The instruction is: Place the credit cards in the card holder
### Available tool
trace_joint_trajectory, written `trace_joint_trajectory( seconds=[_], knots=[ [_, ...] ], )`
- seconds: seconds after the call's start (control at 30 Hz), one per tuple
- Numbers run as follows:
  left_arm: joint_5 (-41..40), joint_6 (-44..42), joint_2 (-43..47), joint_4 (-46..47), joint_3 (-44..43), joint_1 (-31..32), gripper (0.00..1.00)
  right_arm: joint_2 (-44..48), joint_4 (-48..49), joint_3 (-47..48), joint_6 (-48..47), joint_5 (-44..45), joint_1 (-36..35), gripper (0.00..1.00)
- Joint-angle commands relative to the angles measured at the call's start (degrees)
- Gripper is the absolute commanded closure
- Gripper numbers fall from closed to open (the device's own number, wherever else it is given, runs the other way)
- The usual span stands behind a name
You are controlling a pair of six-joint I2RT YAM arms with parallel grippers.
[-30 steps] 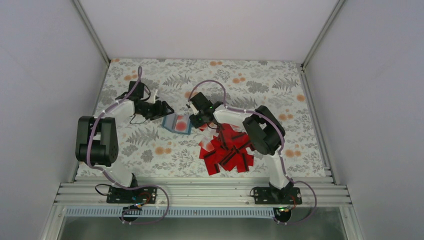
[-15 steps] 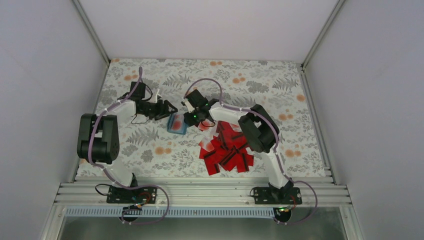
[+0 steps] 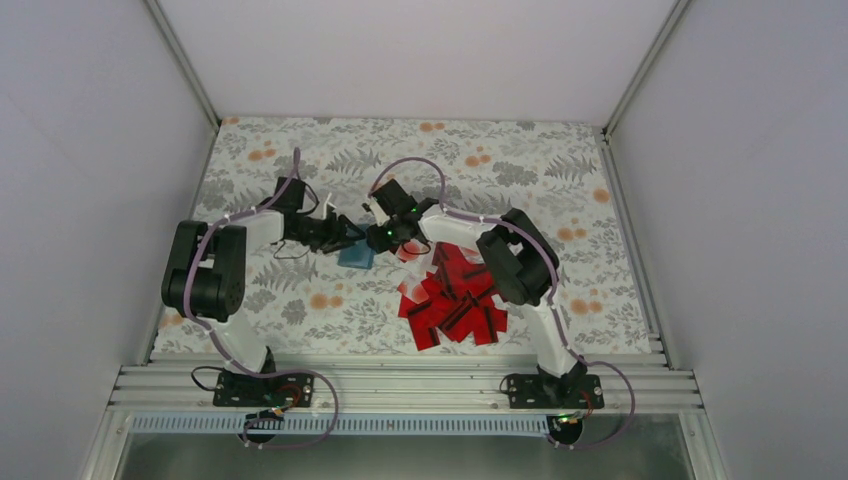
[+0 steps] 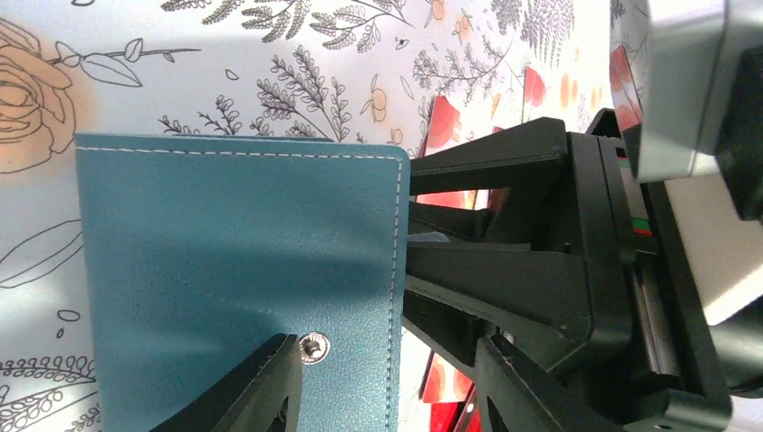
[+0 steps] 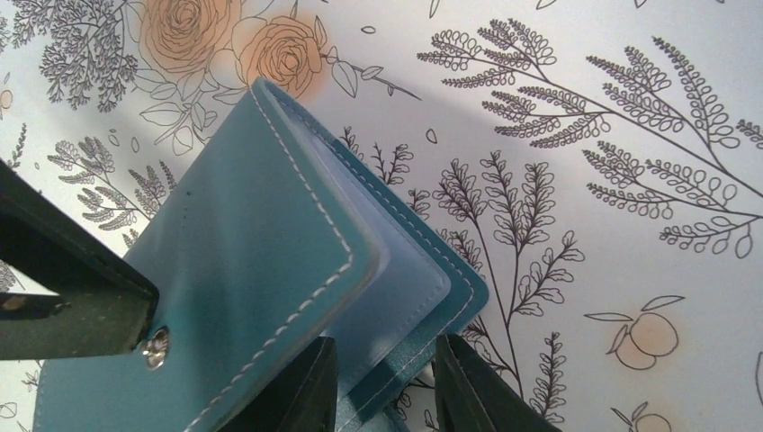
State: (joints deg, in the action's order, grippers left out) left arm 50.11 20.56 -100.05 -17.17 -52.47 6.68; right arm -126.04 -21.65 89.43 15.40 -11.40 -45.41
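The teal card holder (image 3: 356,257) sits mid-table between both grippers, its top cover (image 5: 243,270) partly lifted off the clear inner pockets (image 5: 396,288). My right gripper (image 5: 387,355) is partly open around the card holder's pockets and back cover, one finger under the top cover. My left gripper (image 4: 387,360) is open. It straddles the cover's stitched edge, one finger (image 4: 247,387) lying on the cover (image 4: 234,261) beside the snap stud (image 4: 314,346). The red credit cards (image 3: 455,300) lie in a heap to the right. A few of these cards (image 4: 443,126) show behind the right gripper.
The right gripper's black body (image 4: 558,270) is close in front of my left fingers. The floral tablecloth (image 3: 520,170) covers the table inside white walls. An aluminium rail (image 3: 400,385) runs along the near edge by the arm bases.
The left gripper has moved right onto the card holder and its jaws have narrowed. The holder, lying open a second ago, is now folded nearly closed. The right gripper shifted slightly left.
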Motion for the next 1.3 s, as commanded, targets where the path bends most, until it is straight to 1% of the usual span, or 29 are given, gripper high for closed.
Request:
trace_joint_trajectory(
  seconds=[0.0, 0.13, 0.33, 0.47, 0.63, 0.73, 0.8, 0.97, 1.03, 1.27],
  knots=[
    [0.82, 0.55, -1.77, 2.89, 1.64, 0.42, 0.54, 0.72, -2.20, -4.40, 1.28, -0.44, -0.15, 0.71],
    [-0.80, -0.67, -2.93, 2.20, 1.46, 0.92, 0.64, 3.36, -2.46, -6.63, 1.80, 0.93, 0.46, 0.69],
    [-4.16, -2.66, -3.33, 0.42, 0.15, 1.74, 0.69, 6.14, -3.27, -8.09, 2.76, 0.74, 0.96, 0.68],
    [-6.70, -4.45, -2.24, -1.95, -1.04, 2.43, 0.70, 7.32, -3.54, -8.02, 3.60, -0.85, 1.11, 0.67],
    [-11.16, -6.99, -0.58, -5.84, -2.37, 2.55, 0.70, 9.12, -3.66, -7.59, 5.20, -2.21, 1.20, 0.66],
    [-14.26, -8.39, 1.99, -8.20, -3.70, 2.57, 0.69, 10.60, -3.92, -7.17, 5.91, -2.73, 1.36, 0.66],
    [-17.49, -9.33, 4.23, -10.07, -4.96, 2.60, 0.67, 11.76, -4.01, -6.87, 5.96, -3.23, 1.46, 0.65],
    [-25.97, -12.99, 8.97, -14.79, -6.38, 2.50, 0.56, 14.67, -6.21, -4.52, 6.13, -2.97, 2.04, 0.62],
    [-28.45, -14.25, 9.29, -15.68, -5.89, 2.30, 0.55, 16.10, -7.18, -4.14, 6.80, -2.22, 2.45, 0.62],
    [-26.60, -14.36, 8.60, -13.87, -2.44, 2.12, 0.54, 22.72, -6.57, -11.38, 9.94, 2.42, 3.98, 0.59]
  ],
)
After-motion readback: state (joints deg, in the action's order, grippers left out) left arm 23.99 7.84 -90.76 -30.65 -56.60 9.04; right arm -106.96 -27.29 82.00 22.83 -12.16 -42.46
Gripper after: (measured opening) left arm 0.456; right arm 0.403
